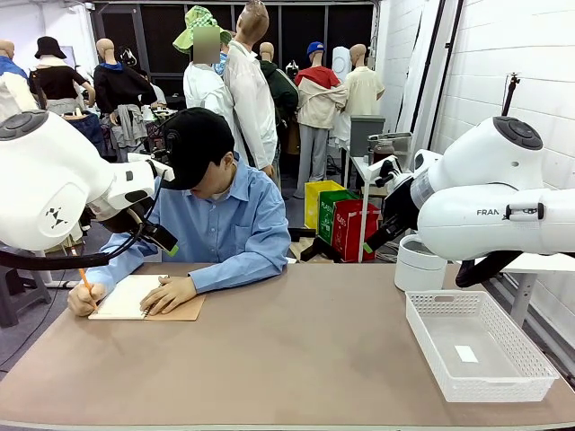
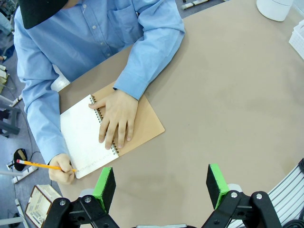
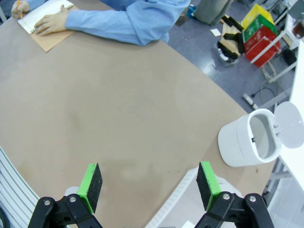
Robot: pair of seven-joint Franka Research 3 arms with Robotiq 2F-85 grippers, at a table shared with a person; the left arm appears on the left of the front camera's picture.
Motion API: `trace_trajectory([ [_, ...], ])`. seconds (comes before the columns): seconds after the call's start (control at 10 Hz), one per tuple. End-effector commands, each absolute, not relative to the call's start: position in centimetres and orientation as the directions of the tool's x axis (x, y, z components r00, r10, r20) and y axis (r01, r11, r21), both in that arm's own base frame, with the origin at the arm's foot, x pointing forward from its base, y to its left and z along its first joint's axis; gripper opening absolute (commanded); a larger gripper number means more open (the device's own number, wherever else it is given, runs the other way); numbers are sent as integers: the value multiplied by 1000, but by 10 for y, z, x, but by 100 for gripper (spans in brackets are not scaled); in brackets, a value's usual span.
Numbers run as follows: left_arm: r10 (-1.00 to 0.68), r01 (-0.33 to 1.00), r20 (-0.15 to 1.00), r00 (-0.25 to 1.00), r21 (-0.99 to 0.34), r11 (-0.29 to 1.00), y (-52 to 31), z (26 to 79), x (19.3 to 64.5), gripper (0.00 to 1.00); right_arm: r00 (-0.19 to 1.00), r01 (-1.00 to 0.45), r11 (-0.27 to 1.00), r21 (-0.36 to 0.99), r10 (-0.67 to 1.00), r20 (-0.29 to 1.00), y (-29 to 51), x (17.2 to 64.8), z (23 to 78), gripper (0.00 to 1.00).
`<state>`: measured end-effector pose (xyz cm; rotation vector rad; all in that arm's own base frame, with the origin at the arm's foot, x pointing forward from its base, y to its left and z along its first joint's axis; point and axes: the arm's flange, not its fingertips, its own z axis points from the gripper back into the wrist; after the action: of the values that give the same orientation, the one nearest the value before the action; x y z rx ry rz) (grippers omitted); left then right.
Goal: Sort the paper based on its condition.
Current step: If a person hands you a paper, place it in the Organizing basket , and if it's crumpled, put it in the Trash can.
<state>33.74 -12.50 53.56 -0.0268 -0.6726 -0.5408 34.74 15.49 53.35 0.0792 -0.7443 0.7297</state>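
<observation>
With both arms' jaws released and empty, reaching for the paper [image 2: 80, 135] at the desk's [image 2: 213, 95] far-left corner risks striking the person's hand [image 2: 116, 118] resting there.

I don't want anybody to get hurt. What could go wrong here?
The robot's left hand hangs open near the person's hand and pencil; reaching now might bump them. The page is still bound in the notebook, so pulling could rip it. The bin and basket stand close together; the page might land in the wrong one.
</observation>
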Motion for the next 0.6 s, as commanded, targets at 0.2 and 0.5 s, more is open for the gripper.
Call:
trace_trajectory([
  [0.2,-469,485,593,654,147,862,-125,534,337,100,505,-633,754,-177,575,644,154,348,533,100],
  [0.5,-469,485,593,654,147,862,-125,534,337,100,505,-633,754,-177,575,644,154,348,533,100],
])
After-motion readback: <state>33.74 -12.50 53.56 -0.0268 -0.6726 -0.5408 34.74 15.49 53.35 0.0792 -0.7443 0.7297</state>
